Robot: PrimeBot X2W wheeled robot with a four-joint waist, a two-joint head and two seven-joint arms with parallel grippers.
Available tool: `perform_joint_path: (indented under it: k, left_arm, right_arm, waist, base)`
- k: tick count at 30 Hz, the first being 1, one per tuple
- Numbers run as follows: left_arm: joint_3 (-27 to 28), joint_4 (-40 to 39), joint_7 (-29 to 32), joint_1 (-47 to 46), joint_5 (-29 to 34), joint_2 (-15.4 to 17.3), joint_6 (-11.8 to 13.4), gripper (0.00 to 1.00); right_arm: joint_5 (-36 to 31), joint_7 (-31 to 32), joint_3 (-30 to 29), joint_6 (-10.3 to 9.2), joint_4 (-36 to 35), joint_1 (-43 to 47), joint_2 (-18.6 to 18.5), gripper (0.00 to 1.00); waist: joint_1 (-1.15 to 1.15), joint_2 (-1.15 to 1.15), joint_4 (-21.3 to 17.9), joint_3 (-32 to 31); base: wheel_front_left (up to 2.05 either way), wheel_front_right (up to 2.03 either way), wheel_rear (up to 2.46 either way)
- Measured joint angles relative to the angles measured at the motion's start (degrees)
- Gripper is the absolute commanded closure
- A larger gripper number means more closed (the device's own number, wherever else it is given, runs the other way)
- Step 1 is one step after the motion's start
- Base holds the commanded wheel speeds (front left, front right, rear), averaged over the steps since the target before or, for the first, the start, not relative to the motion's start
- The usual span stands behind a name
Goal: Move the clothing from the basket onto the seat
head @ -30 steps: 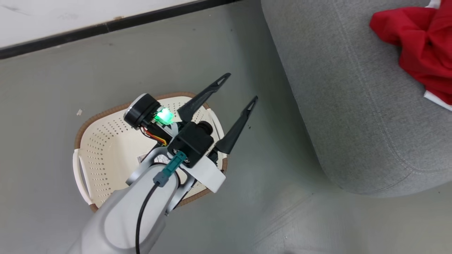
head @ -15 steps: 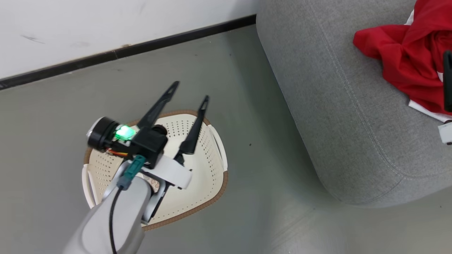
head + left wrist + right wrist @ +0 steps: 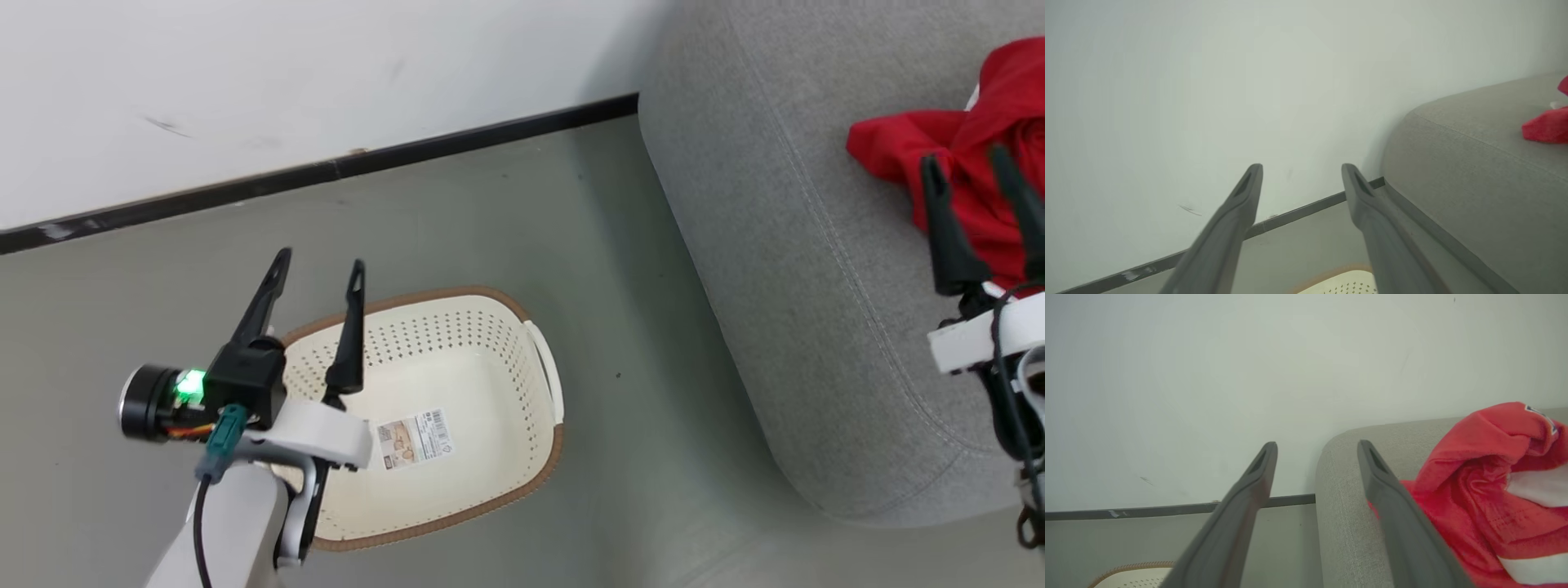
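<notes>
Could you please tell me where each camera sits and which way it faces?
Head: on the head, looking down at basket, seat, clothing; left gripper and right gripper show.
Left wrist: on that wrist, faces the wall along its own open fingers.
Right wrist: on that wrist, faces wall and seat corner along its open fingers.
Shared: all catch seat and clothing.

The red clothing [image 3: 898, 147] with white trim lies crumpled in a heap on the grey seat [image 3: 800, 286]. The cream perforated basket [image 3: 506, 498] stands upright on the floor [image 3: 490, 212] near the seat's rounded corner, a label sticker [image 3: 414, 439] on its bottom.
</notes>
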Motion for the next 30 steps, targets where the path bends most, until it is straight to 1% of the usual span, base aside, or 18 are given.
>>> perform_joint_path:
  k: [1,7,10,22,30]
  left_arm:
    - [0.0,0.0,0.0,0.0,0.0,0.0,0.0,0.0]
    - [3.9,-0.2,0.0,4.0,0.0,0.2,3.5,0.0]
    - [5.4,-1.3,0.0,5.8,0.0,0.0,4.5,0.0]
    - [8.4,-3.9,0.0,11.4,-0.5,-1.2,5.8,0.0]
    - [8.5,-3.3,0.0,15.6,-0.5,-1.1,5.4,0.0]
  right_arm:
    - [0.0,0.0,0.0,0.0,0.0,0.0,0.0,0.0]
    - [-0.9,0.0,0.5,-0.01,0.2,3.2,2.4,0.0]
    - [-2.4,0.0,0.9,0.0,0.1,4.4,3.1,0.0]
    - [-5.7,0.0,-1.0,-0.01,-0.2,10.3,6.9,0.0]
    - [-8.0,0.0,-1.3,-0.01,-0.2,16.0,9.6,0.0]
  waist:
    - [0.0,0.0,0.0,0.0]
    - [0.0,0.0,2.2,-2.1]
    - [0.0,0.0,3.3,-3.2]
    - [0.0,0.0,6.5,-8.0]
    - [0.0,0.0,7.9,-11.4]
  base:
    - [0.0,0.0,0.0]
    - [0.0,0.0,0.0]
    - [0.0,0.0,0.0]
    - [0.0,0.0,0.0]
    - [0.0,0.0,0.0]
